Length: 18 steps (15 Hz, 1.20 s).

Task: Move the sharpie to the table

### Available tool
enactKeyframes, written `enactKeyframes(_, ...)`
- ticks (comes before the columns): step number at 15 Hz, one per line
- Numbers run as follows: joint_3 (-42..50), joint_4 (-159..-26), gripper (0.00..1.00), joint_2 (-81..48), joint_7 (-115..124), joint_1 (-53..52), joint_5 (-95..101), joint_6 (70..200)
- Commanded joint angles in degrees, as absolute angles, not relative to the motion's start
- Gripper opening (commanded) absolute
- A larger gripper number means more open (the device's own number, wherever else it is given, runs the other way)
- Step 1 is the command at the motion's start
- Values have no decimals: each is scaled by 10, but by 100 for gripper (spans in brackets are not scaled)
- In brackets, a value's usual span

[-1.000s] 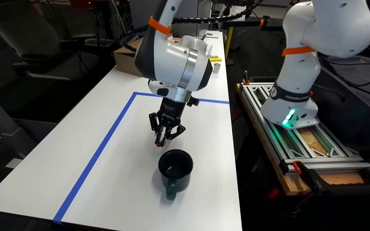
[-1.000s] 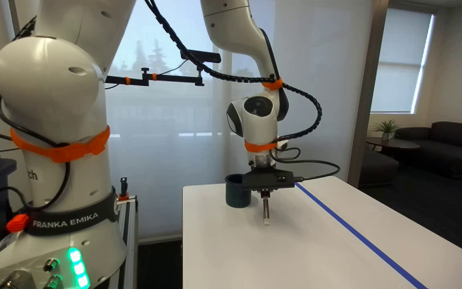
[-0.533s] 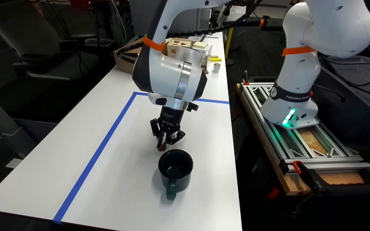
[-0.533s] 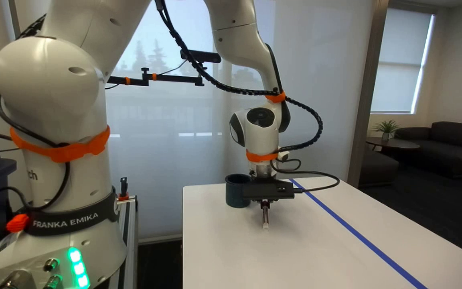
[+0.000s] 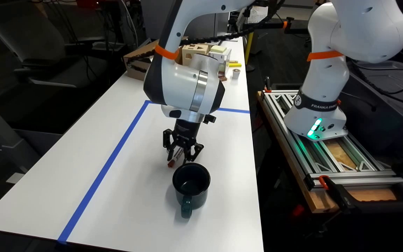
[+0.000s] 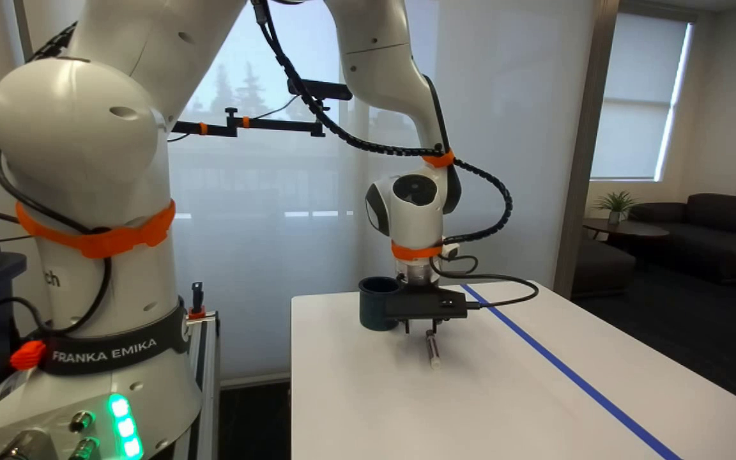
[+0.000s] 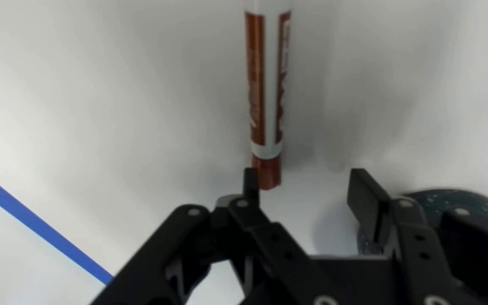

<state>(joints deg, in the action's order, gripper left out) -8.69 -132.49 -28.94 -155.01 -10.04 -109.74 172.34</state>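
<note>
- My gripper (image 7: 306, 180) points down over the table (image 5: 222, 210), & my two fingers (image 7: 251, 184) are apart w/ a gap b/w them.
- The sharpie (image 7: 267, 93) is loose & down at the table, right under me, inside the blue tape (image 5: 109, 162). Looks like it lies there, but can't tell if all of it touches.
- In the wrist view, its red-brown end (image 7: 268, 173) is right by one finger. Can't tell if they touch.
- In an exterior view, its white end (image 6: 436, 365) sticks out past my fingers.
- The dark green cup (image 5: 199, 199) stands upright just beside my other finger, which hides a bit of it in the wrist view. Can't tell if they touch, tho.
- The cup's handle (image 5: 186, 209) is on the side away from me.
- A brown box (image 5: 136, 72) sits at the far end of the table, well apart from the sharpie.
- A green light (image 5: 314, 127) glows on my base (image 5: 296, 122), seen in both exterior views.
</note>
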Motion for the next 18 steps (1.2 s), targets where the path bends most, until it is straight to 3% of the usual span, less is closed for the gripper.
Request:
enactKeyframes(1, -97, -1336, 90, -269, -1538, -109, -1087, 1751)
enactKeyframes(3, -109, -1346, 100, -256, -1526, -106, -1077, 1766)
enactKeyframes(10, -151, -1418, 100, -200, -1433, -80, -957, 1785)
enactKeyframes(17, -124, -1483, 100, -118, -1304, -84, -783, 1756)
enactKeyframes(18, -132, -1452, 100, -166, -1340, -83, -827, 1775)
